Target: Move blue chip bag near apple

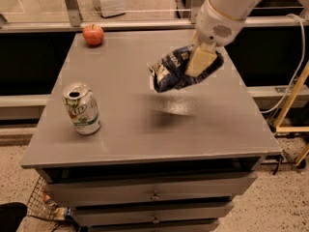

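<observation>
gripper [197, 67] is over the right-rear part of the table [120, 144], at the end of the white arm [227, 13] coming in from top right. It's clamped on the blue chip bag [171, 74]. One cream finger lies across the bag's front face at its right end. The other is hidden behind the foil, so it's probably a pinch through the bag's upper edge. The bag hangs down and to the left of the gripper, crumpled and tilted, white lettering toward the camera. It's off the surface: a soft shadow [171, 108] lies on the tabletop below the gripper, apart from the bag. The apple [93, 34] is well to the gripper's left and farther back, at the table's far left corner, upright, touching nothing, well apart from the bag. The soda can [82, 108], silver-green with its top opened, stands upright far left of the gripper and nearer the camera, close to the table's left edge. The drawers [154, 195] run under the tabletop, below the gripper. A wire basket [41, 202] sits on the floor at lower left.
</observation>
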`<state>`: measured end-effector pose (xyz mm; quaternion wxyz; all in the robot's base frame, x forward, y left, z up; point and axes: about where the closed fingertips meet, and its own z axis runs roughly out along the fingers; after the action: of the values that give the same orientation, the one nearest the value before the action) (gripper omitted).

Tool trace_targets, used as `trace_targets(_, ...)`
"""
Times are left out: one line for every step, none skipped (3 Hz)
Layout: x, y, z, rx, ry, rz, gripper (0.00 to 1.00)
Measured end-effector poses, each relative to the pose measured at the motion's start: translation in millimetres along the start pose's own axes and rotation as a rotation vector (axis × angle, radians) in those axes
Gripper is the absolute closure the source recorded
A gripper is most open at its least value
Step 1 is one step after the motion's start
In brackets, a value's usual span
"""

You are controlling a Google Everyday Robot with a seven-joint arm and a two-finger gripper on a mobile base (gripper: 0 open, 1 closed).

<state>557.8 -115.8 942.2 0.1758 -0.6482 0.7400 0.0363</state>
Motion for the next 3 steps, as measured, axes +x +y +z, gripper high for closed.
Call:
trace_targets(-21, -61, -2, 0.064, -0.017, -0.006, 1.0)
trace_targets(-35, -108, 4, 0.143, -0.101, 0.022, 1.0)
trace_targets(-52, -147, 7, 0.236, -0.174, 0.046, 1.0)
